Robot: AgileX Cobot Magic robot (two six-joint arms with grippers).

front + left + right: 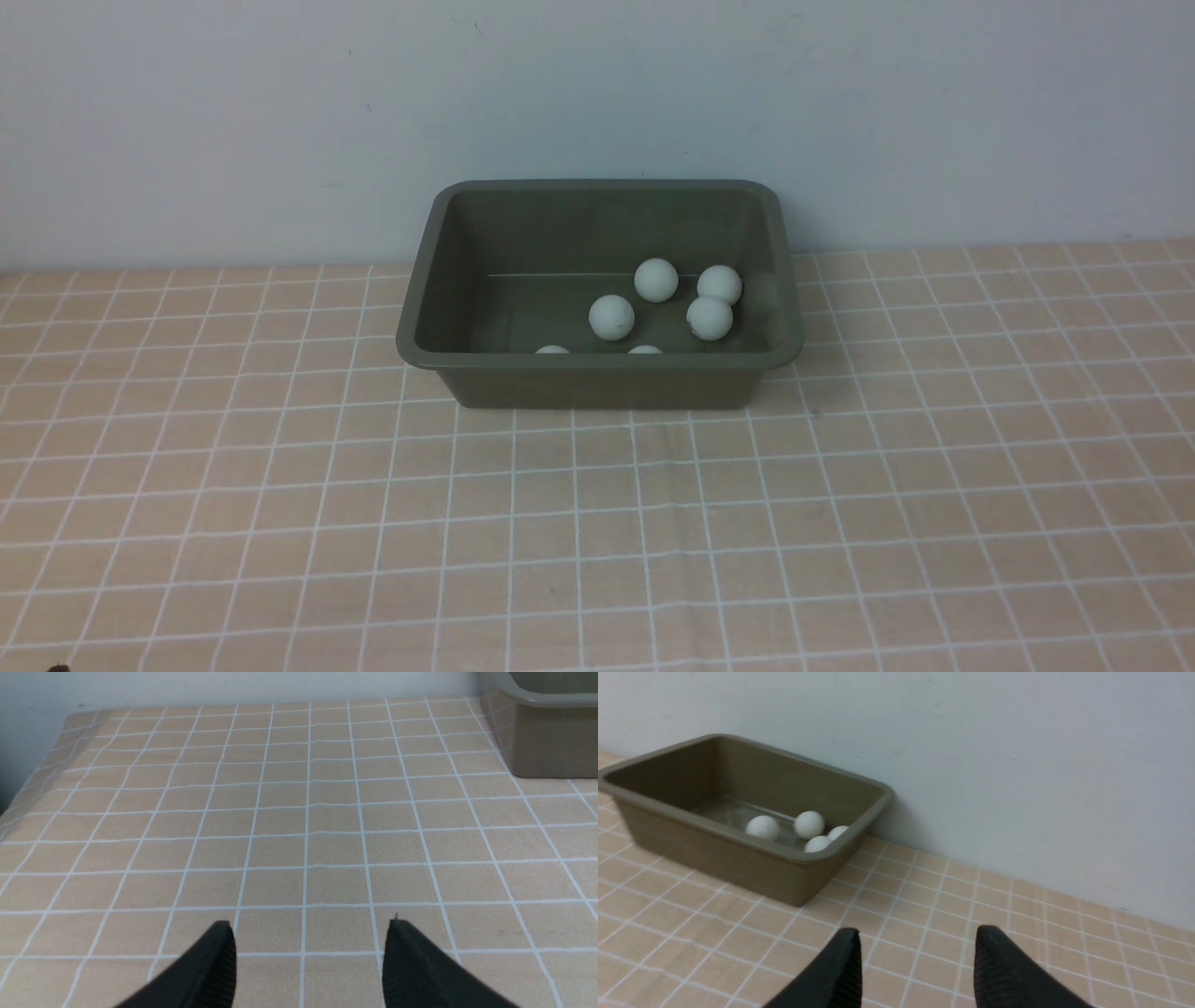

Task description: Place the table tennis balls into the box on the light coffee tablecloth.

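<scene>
The olive-green box (pixel 597 373) stands on the light coffee tablecloth (pixel 597 523) near the back wall. Several white table tennis balls (pixel 655 279) lie inside it, towards its right half, two of them only just showing above the near wall. The right wrist view shows the box (pixel 714 858) with balls (pixel 809 824) in it. Only a corner of the box (pixel 542 742) shows in the left wrist view. My left gripper (pixel 310 926) is open over bare cloth, nothing between its fingers. My right gripper (pixel 917 933) is open too, empty, above the cloth to the right of the box. Neither arm shows in the front view.
A pale wall (pixel 597 93) rises right behind the box. The cloth's left edge (pixel 28 788) drops off in the left wrist view.
</scene>
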